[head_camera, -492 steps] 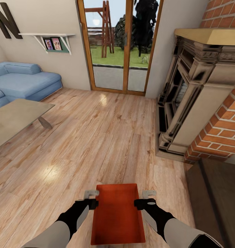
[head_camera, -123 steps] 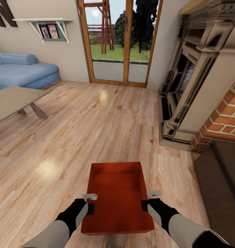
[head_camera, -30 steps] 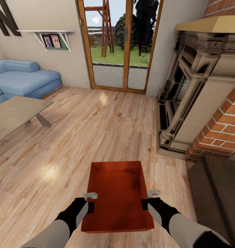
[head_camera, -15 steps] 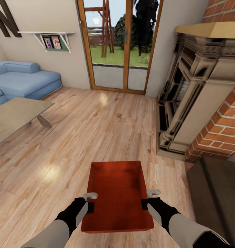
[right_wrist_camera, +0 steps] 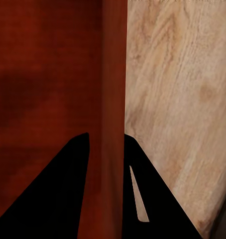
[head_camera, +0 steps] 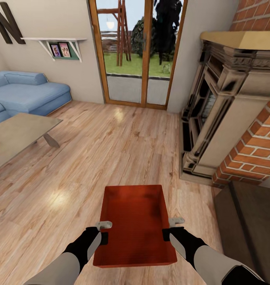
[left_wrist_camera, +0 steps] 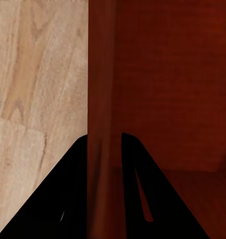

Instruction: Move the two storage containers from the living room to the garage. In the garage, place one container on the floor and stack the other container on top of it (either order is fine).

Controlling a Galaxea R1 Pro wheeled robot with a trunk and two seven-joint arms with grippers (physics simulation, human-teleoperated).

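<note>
The orange-red rectangular open-top storage container (head_camera: 135,225) is carried level in front of the robot, above the light wood plank floor (head_camera: 111,154) of the living room. The left gripper (head_camera: 104,232) has its jaws clamped on the container's left wall (left_wrist_camera: 102,99); the right gripper (head_camera: 169,229) has its jaws clamped on the right wall (right_wrist_camera: 113,89). Compared with one second ago, the container and both grips are unchanged; only the view has shifted slightly. The brick-and-stone fireplace (head_camera: 230,111) stands to the right. Judgement: transport is at an early stage; the garage remains to be reached.
</note>
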